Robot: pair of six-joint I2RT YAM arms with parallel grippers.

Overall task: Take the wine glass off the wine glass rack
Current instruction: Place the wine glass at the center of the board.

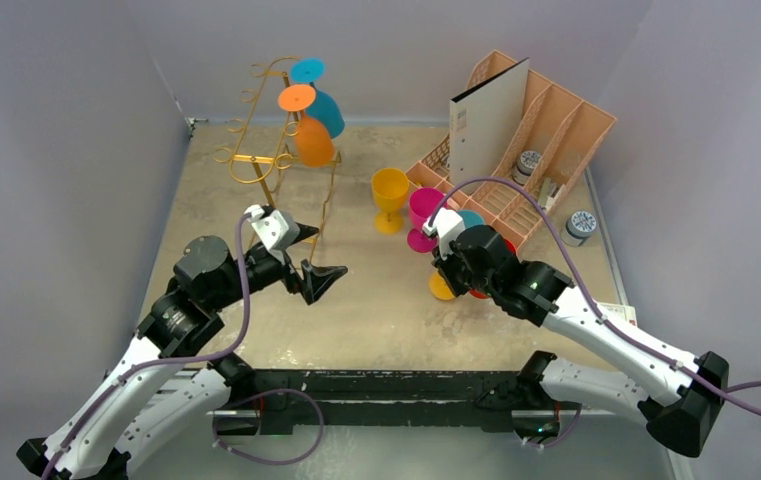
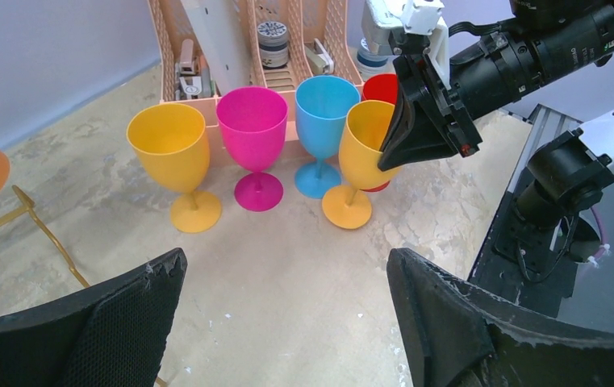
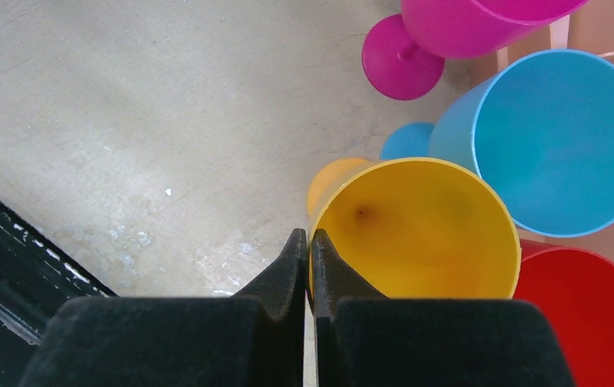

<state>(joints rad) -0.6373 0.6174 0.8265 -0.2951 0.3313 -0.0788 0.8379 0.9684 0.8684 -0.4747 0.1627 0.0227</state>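
The gold wire wine glass rack [image 1: 266,165] stands at the back left. An orange wine glass [image 1: 313,140] and a blue wine glass [image 1: 324,110] hang upside down from its arms. My left gripper [image 1: 324,252] hovers in front of the rack's base, open, with nothing between its fingers [image 2: 449,322]. Part of the rack's gold wire [image 2: 37,226] shows at the left of the left wrist view. My right gripper [image 3: 309,238] is shut on the rim of a yellow-orange wine glass [image 3: 424,234], one finger inside the cup and one outside. That glass appears to stand on the table.
A yellow glass [image 1: 389,190], a magenta glass [image 1: 423,208], a blue glass [image 2: 325,105] and a red glass [image 3: 586,314] stand upright in a group around the held one. Behind them is a peach slotted organiser [image 1: 556,125] holding a white folder [image 1: 486,120].
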